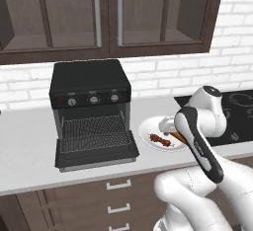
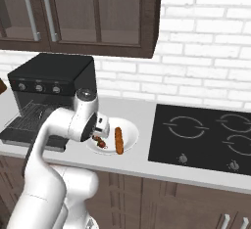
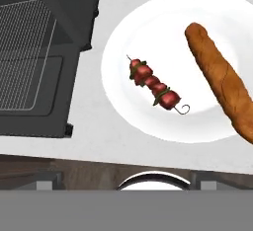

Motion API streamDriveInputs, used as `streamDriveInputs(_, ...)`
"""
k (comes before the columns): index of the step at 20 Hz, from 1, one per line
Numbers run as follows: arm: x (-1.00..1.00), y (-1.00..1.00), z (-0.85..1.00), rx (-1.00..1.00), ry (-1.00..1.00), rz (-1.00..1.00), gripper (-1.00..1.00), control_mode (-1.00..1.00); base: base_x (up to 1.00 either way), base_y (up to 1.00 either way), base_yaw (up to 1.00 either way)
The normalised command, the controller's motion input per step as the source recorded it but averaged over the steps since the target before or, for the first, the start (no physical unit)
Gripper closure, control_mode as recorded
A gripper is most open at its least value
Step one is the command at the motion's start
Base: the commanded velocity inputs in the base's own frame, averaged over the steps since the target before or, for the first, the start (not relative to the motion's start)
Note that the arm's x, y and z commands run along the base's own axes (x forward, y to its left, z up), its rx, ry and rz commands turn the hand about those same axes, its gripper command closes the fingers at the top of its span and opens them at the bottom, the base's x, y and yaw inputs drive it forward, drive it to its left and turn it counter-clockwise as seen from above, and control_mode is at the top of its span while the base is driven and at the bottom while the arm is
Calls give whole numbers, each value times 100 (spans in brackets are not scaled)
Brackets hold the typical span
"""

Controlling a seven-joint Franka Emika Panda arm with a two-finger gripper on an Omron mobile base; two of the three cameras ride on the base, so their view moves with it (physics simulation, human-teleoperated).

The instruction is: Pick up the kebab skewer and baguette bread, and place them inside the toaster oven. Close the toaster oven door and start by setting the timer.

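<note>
The kebab skewer (image 3: pixel 155 86) lies on a white plate (image 3: pixel 123 37), with the baguette bread (image 3: pixel 222 84) beside it on the same plate. To the plate's left stands the black toaster oven (image 1: pixel 91 84). The toaster oven door (image 1: pixel 96 152) hangs down open, and the wire rack (image 1: pixel 93 131) inside is bare. My gripper (image 2: pixel 100 131) hovers above the near side of the plate (image 2: pixel 130 129), over the skewer (image 2: pixel 100 143), open and holding nothing. The baguette (image 2: pixel 118 141) lies just right of it. In the left base view my arm hides part of the baguette; the skewer (image 1: pixel 161 139) shows.
A black cooktop (image 2: pixel 201 135) is set into the counter right of the plate. Dark wall cabinets (image 1: pixel 108 13) hang above the oven. The counter's front edge (image 3: pixel 99 153) runs close below the plate, with drawers (image 1: pixel 118 195) underneath.
</note>
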Motion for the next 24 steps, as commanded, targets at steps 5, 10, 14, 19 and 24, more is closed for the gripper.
streamDriveInputs(5, 37, -72, -1, 0, 2, 4, -100, -100, 0, 0, 0)
streamDriveInputs(10, 48, -38, -13, -3, 0, 7, -100, -100, 0, 0, 0)
streamDriveInputs(14, 42, -16, -14, -20, 3, 12, -100, -100, 0, 0, 0)
streamDriveInputs(19, 36, -28, 0, -7, 17, 13, -100, -100, 0, 0, 0)
streamDriveInputs(24, 37, -17, -29, -1, 5, 7, -100, -100, 0, 0, 0)
